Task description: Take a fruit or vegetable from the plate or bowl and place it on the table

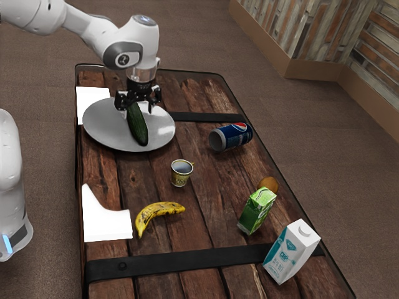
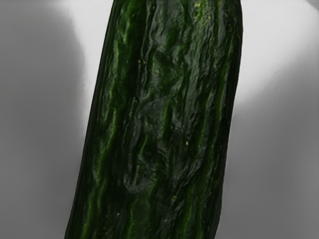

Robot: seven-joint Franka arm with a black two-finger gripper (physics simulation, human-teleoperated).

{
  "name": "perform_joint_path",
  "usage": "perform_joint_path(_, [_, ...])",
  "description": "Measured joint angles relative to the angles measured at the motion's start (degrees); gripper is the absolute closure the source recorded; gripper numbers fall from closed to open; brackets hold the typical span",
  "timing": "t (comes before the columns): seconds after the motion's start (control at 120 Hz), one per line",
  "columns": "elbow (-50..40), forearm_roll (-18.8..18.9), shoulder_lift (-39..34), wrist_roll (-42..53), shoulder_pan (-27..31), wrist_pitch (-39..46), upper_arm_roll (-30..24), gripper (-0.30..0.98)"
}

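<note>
A dark green cucumber (image 1: pixel 138 127) lies on the round grey plate (image 1: pixel 100 128) in the exterior view. Over its end nearer the arm is my gripper (image 1: pixel 136 107), pointing down. The fingers stand apart on either side of that end, and the gripper looks open. In the wrist view the cucumber (image 2: pixel 159 119) runs lengthwise close under my hand, with the grey plate (image 2: pixel 279 149) behind it.
On the wooden table (image 1: pixel 199 230) are a small cup (image 1: pixel 181 174), a banana (image 1: pixel 157 212), a blue can (image 1: pixel 234 136), a green carton (image 1: pixel 256 212), a brown round item (image 1: pixel 269 184) and a white carton (image 1: pixel 290 251). White flat shapes (image 1: pixel 106 221) lie along one side.
</note>
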Motion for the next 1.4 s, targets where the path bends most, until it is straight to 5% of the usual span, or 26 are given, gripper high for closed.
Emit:
perform_joint_path(0.117, [-0.3,0.0,0.4,0.4,0.4,0.7,0.0,0.01])
perform_joint_path(0.3, [-0.3,0.0,0.5,1.1,1.5,0.9,0.1,0.35])
perform_joint_path(0.45, [-0.2,0.0,0.2,1.5,1.7,0.1,0.0,0.45])
perform_joint_path(0.833, [8.6,-1.8,-2.8,2.3,0.5,-7.4,-3.0,0.49])
perform_joint_path(1.075, [29.4,-8.0,14.6,3.0,-4.5,-14.1,-3.8,0.5])
perform_joint_path(1.217, [34.2,-11.0,17.7,4.1,-4.9,-16.5,-1.8,0.5])
perform_joint_path(1.4, [38.9,-13.7,21.5,5.9,2.2,-19.0,0.3,0.5])
